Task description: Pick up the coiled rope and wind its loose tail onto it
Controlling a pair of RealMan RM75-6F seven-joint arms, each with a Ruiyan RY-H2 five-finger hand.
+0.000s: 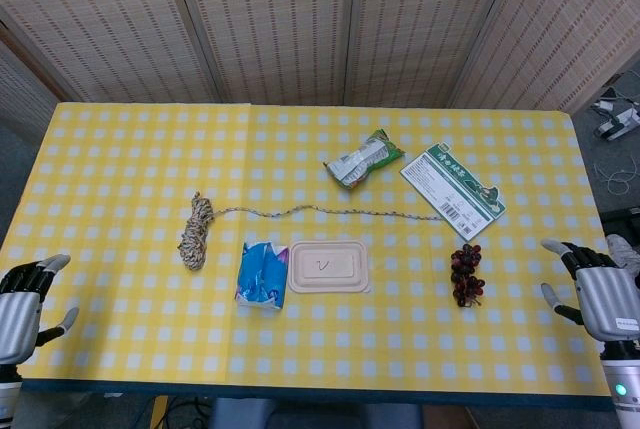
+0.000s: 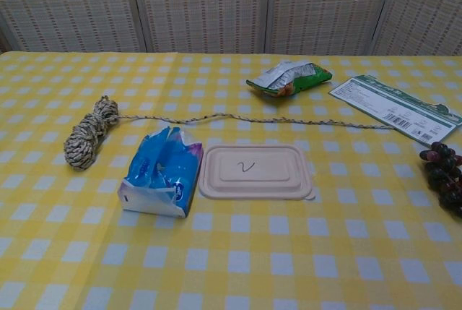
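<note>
Blue tissue pack (image 2: pixel 162 180) just beside beige lidded tray (image 2: pixel 255 171), both mid-worktop (image 1: pixel 120 159), well apart from fingers. Green snack bag (image 1: pixel 364 158) farther back. Green-white packet (image 1: pixel 452 190) and dark grape bunch (image 1: pixel 466 274) nearer right-side fingers.

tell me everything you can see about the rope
The rope is a thin cord that looks braided, cream flecked with dark strands. Most of it is wound into a fat, elongated coil lying flat on the yellow checked tablecloth, left of the blue packet. Its loose tail leaves the coil's far end and trails right in a nearly straight line, passing behind the packet and the beige lid, ending near the green-and-white card. Neither hand touches it.
</note>
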